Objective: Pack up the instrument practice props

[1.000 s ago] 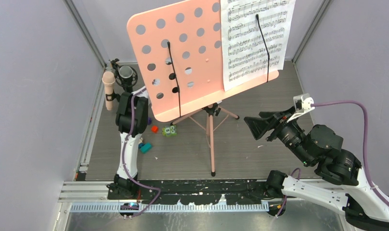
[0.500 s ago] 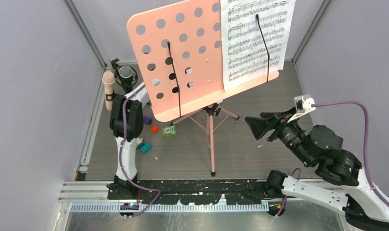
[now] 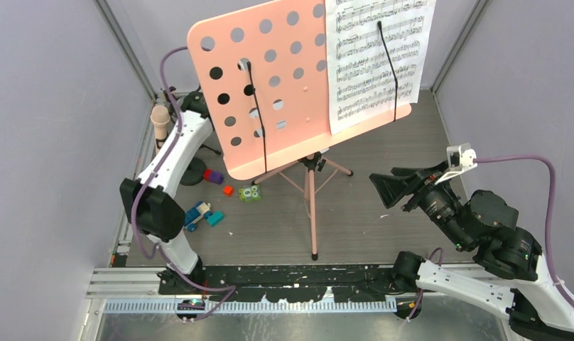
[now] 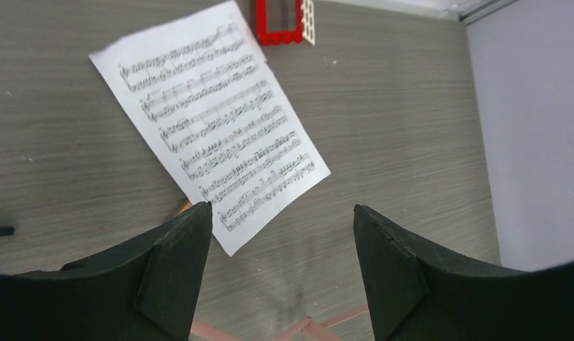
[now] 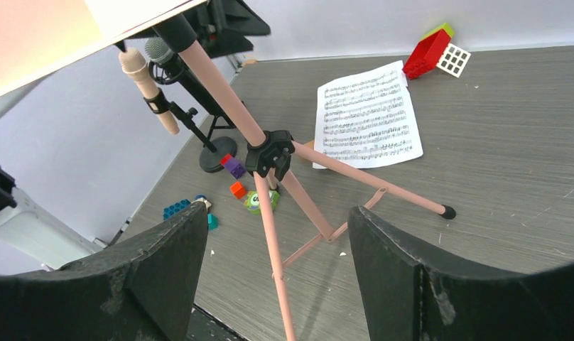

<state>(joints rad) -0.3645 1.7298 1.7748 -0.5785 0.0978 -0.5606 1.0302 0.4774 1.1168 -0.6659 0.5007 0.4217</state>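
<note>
A grey wood-grain table is shown. In the right wrist view, a sheet-music page is laid flat at upper centre, just below a red block. The pink tripod is stood at centre, with small toy blocks and a black round base left of it.

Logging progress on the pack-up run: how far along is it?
Done: nothing looks packed. The stand is up with a clipped sheet on its desk, and the mic sits in its holder. In hand: nothing. The left gripper hovers open over the floor sheet, and the right gripper is open, facing the stand. Left: all of it.
</note>
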